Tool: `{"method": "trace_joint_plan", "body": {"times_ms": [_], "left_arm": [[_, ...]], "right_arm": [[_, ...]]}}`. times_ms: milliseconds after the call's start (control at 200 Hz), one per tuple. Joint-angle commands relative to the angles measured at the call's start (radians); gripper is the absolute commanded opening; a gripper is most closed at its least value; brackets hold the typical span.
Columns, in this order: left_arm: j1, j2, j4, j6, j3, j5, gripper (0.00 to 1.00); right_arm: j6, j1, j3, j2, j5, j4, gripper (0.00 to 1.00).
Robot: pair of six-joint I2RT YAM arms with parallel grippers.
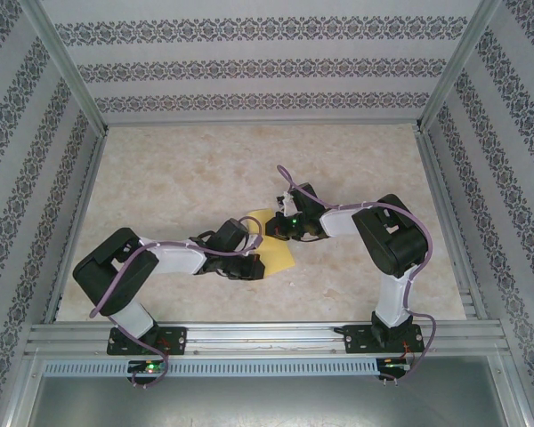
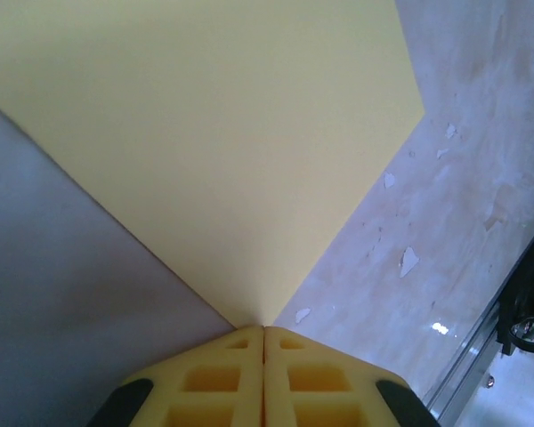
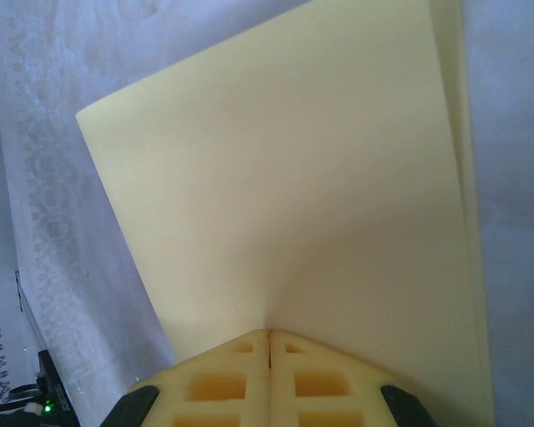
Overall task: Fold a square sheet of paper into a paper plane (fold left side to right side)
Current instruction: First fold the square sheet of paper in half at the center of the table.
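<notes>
The square sheet of paper (image 1: 282,253) hangs near the middle of the marbled worktop (image 1: 187,169), caught between the two arms. The left jaws are closed tight on one of its corners, with the yellow spreading away from their tips. The right jaws are pinched shut on it from the other side, where a second layer peeks out along one edge.

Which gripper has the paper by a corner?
The left gripper: the yellow sheet tapers to a point between its shut fingers. At the right gripper it is broad.
</notes>
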State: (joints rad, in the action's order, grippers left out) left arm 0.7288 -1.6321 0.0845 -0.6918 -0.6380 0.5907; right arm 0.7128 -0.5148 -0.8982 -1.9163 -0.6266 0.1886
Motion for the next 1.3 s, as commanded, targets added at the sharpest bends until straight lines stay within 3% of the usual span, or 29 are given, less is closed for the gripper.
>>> {"method": "trace_joint_plan", "body": {"times_ms": [0, 250, 525, 794, 1119, 1294], "left_arm": [[0.024, 0.034, -0.045, -0.032, 0.019, 0.007, 0.07], [-0.009, 0.121, -0.064, -0.024, -0.019, -0.019, 0.08], [-0.02, -0.012, -0.041, 0.017, -0.094, 0.011, 0.08], [-0.02, -0.049, -0.022, 0.008, -0.036, 0.006, 0.07], [-0.026, 0.072, -0.07, 0.015, 0.03, 0.002, 0.07], [-0.108, 0.173, -0.106, 0.039, 0.001, 0.009, 0.07]], "right_arm": [[-0.001, 0.006, 0.051, -0.052, 0.125, -0.103, 0.0], [0.0, 0.006, 0.058, -0.045, 0.125, -0.098, 0.0], [0.004, 0.003, 0.058, -0.047, 0.125, -0.092, 0.0], [0.002, 0.004, 0.056, -0.052, 0.123, -0.094, 0.0], [0.002, 0.004, 0.062, -0.049, 0.124, -0.09, 0.0], [0.024, 0.004, 0.082, -0.035, 0.113, -0.054, 0.0]]}}
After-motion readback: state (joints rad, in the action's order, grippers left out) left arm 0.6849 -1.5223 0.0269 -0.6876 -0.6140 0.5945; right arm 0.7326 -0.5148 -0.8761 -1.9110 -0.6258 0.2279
